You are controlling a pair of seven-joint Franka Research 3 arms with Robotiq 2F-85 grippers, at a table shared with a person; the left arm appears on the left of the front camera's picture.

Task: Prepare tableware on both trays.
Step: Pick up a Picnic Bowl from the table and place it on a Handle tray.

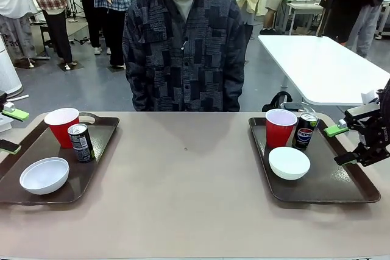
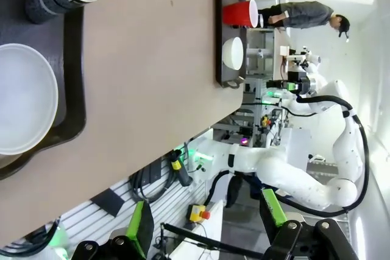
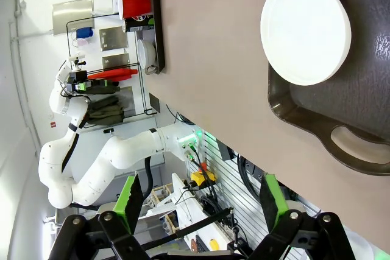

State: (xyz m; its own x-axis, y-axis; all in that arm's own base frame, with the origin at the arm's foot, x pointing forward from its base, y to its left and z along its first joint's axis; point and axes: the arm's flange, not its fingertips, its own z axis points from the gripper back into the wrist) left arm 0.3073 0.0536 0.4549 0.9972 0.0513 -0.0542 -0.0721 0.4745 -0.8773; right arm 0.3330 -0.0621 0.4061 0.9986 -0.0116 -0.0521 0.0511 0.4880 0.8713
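Beige tabletop carries two complete sets: the right gripper (image 1: 345,145), jaws wide and empty, hangs over the right tray's (image 1: 356,192) outer edge, the left gripper (image 1: 12,130) likewise; each tray holds cup, can, bowl, so withdraw without nudging anything.

We count 2 trays: left tray (image 1: 36,196), right tray (image 1: 341,190). 2 red cups: (image 1: 61,126), (image 1: 280,127). 2 white bowls: (image 1: 44,175), (image 1: 289,162). 2 dark cans: (image 1: 80,142), (image 1: 304,131). 1 of ea. per tray.
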